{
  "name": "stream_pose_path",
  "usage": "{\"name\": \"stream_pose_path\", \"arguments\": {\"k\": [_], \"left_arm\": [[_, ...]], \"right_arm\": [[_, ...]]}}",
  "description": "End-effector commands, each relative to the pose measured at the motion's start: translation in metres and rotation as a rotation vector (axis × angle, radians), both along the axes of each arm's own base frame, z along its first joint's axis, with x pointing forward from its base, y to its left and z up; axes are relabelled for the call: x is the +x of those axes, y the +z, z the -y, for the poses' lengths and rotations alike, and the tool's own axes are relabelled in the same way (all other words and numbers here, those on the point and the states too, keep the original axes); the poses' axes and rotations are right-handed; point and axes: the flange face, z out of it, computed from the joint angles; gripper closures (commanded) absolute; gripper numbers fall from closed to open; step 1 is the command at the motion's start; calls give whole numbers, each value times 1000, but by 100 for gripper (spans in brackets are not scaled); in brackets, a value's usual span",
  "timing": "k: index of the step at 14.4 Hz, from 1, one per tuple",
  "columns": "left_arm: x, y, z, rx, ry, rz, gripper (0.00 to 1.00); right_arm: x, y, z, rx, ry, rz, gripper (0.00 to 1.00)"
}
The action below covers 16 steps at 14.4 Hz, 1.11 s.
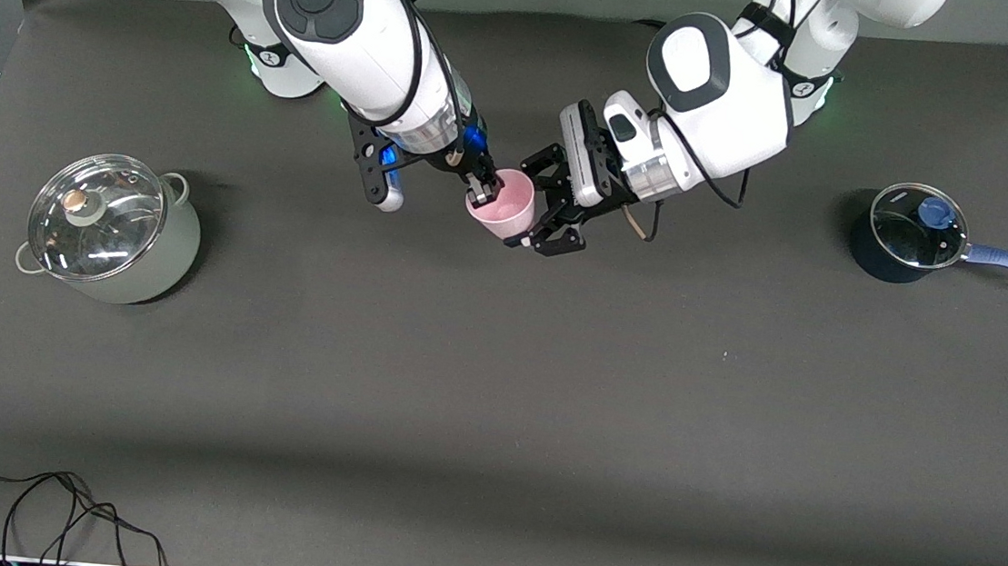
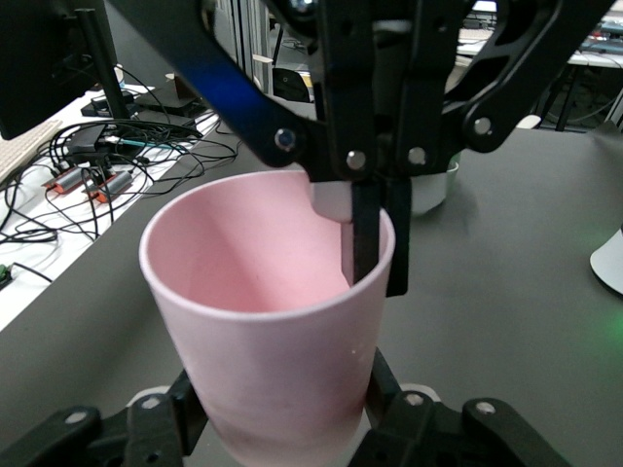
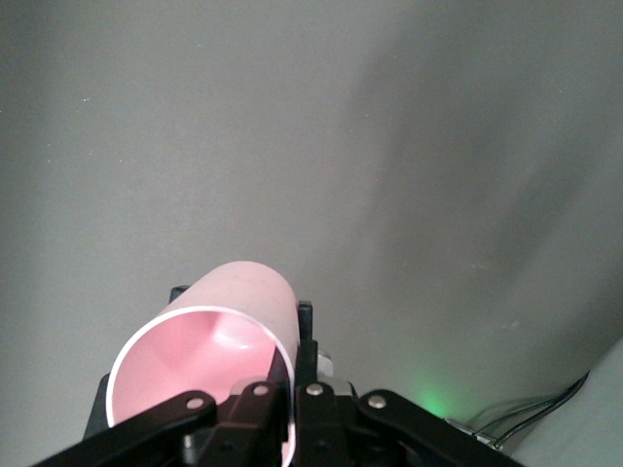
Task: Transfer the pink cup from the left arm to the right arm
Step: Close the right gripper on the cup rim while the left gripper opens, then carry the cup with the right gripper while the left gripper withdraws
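The pink cup (image 1: 503, 205) hangs tilted in the air over the table's middle, near the arms' bases, with both grippers on it. My left gripper (image 1: 526, 207), the black linkage claw, is shut around the cup's lower body (image 2: 273, 331); its own jaws (image 2: 282, 420) clasp both sides. My right gripper (image 1: 482, 192), slim-fingered with a blue light, is shut on the cup's rim, one finger (image 2: 365, 233) inside and one outside the wall. In the right wrist view the cup (image 3: 219, 336) opens toward the camera, its rim pinched in my right gripper (image 3: 292, 409).
A grey-green pot with a glass lid (image 1: 107, 226) stands toward the right arm's end of the table. A dark blue saucepan with a lid and long handle (image 1: 914, 232) stands toward the left arm's end. A loose black cable (image 1: 37, 507) lies at the table's near edge.
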Motion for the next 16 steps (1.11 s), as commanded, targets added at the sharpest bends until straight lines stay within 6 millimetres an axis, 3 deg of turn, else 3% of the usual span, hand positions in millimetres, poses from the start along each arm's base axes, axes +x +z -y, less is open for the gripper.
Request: {"name": "stream_pose_path", "arguments": {"k": [1,5,6,8,9,13,16], "left_arm": [[2,8,-3,-10,28,16,58],[3,8,-3,-10,30,16,54],[4,13,-2,-17,33,17,47],[7,19,-2,-34,67,-18,15],[9,19,-5,-32,71,-18,4],[13,12,-9,-20,74,-20,1],[36,-5,-36,-10,122,-53,1]], "right_arm": [[0,2,-2,-19,5,3,100],[8,8,8,-14,3,18,100],[9,10,11,-12,7,24,100],[15,29,20,1,17,50,100],[20,37,29,3,12,51,100],[28,62,68,-10,74,38,100],[35,89,114,-2,155,50,100]]}}
